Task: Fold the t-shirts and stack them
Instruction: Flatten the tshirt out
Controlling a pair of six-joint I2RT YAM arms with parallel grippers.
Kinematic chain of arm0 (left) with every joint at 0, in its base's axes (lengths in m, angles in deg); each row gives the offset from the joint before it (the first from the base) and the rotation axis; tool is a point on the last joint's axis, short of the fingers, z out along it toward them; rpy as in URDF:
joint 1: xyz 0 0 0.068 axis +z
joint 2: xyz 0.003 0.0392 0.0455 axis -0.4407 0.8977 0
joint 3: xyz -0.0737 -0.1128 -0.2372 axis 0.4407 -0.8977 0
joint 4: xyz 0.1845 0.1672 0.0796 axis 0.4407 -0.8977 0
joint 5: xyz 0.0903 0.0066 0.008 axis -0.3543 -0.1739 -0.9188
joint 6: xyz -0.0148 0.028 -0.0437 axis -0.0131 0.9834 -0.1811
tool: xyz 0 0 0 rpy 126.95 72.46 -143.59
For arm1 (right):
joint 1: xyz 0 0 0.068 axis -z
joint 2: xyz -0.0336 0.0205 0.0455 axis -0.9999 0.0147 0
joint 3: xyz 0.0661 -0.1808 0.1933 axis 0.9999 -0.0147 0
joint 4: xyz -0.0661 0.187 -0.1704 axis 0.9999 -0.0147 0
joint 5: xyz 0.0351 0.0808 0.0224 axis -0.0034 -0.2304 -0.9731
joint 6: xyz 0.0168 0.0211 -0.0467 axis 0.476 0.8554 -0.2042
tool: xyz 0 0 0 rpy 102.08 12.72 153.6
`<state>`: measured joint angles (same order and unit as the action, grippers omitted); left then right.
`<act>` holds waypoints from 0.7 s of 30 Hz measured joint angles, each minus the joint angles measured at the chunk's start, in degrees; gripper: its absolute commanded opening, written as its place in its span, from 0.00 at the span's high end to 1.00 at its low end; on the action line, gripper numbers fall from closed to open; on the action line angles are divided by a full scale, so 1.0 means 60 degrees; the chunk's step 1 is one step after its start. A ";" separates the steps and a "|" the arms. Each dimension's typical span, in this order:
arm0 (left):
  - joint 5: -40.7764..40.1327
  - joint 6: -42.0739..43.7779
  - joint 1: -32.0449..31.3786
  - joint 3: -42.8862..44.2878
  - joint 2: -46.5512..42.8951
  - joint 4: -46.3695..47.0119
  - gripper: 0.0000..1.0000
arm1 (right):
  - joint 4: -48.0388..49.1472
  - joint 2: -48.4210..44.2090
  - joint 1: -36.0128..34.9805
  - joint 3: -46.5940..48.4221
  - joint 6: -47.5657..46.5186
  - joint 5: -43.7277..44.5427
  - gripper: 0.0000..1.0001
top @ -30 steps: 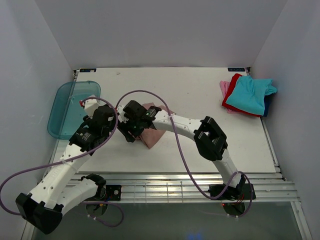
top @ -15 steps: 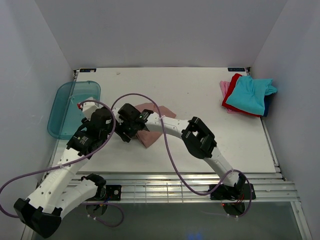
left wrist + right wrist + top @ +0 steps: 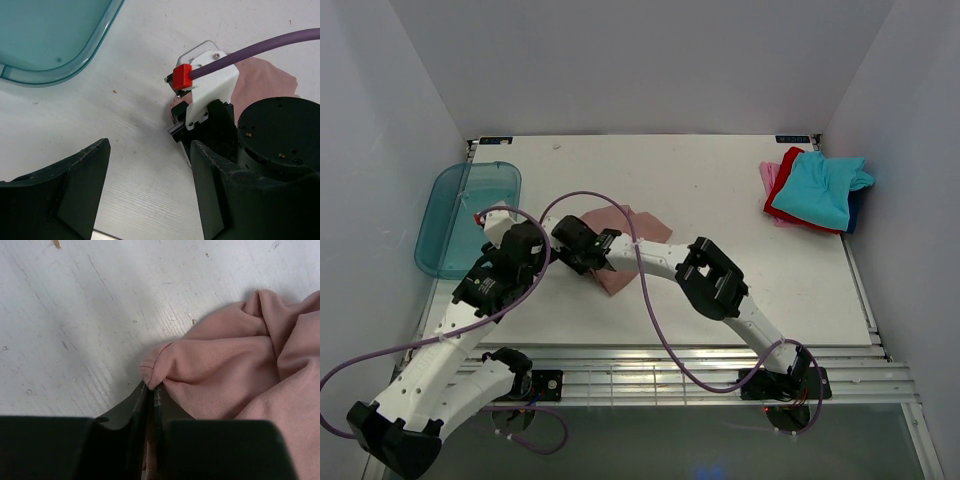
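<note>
A dusty-pink t-shirt (image 3: pixel 632 226) lies crumpled on the white table left of centre. My right gripper (image 3: pixel 582 258) is at its left edge. In the right wrist view the jaws (image 3: pixel 151 387) are shut on a hemmed corner of the pink cloth (image 3: pixel 230 370). My left gripper (image 3: pixel 532 250) hovers just left of the right one, open over bare table (image 3: pixel 150 145), with nothing between its fingers. From there I see the right wrist and pink cloth (image 3: pixel 260 82) beyond it. At the back right, folded t-shirts are stacked, turquoise (image 3: pixel 820 185) over red (image 3: pixel 782 185), pink and dark blue.
A translucent teal tray (image 3: pixel 455 215) sits at the table's left edge, close to my left arm; its rim (image 3: pixel 102 30) shows in the left wrist view. A purple cable loops over both wrists. Walls enclose the table on three sides.
My right gripper has moved left along the pink t-shirt and shut on its corner. The left arm has shifted slightly and stayed open.
</note>
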<state>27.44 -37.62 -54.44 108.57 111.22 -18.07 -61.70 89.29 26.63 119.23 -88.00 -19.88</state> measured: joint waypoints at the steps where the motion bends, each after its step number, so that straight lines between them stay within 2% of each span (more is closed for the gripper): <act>1: 0.0000 -0.0018 0.0000 -0.0011 -0.0007 -0.0011 0.24 | 0.0058 0.0000 -0.0025 -0.0004 0.0058 0.0142 0.92; 7: -0.0044 -0.0106 0.0000 -0.0040 -0.0076 -0.0066 0.23 | 0.0040 -0.0044 -0.0058 0.0007 0.0313 0.0546 0.92; 12: -0.0364 -0.0506 0.0000 -0.0109 -0.0222 -0.0310 0.23 | -0.1384 -0.0455 -0.0098 0.0561 0.0415 0.1475 0.92; 17: -0.1042 -0.0922 0.0000 -0.0109 -0.0645 -0.0532 0.23 | -0.2364 -0.2495 -0.0022 0.1559 0.0251 0.2481 0.92; 21: -0.1351 -0.1122 0.0000 -0.0109 -0.0688 -0.0517 0.23 | -0.2273 -0.4776 0.0051 0.2554 -0.0011 0.3399 0.92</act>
<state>19.33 -44.35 -54.44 107.91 107.09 -21.18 -75.34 60.63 26.94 134.56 -88.06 0.51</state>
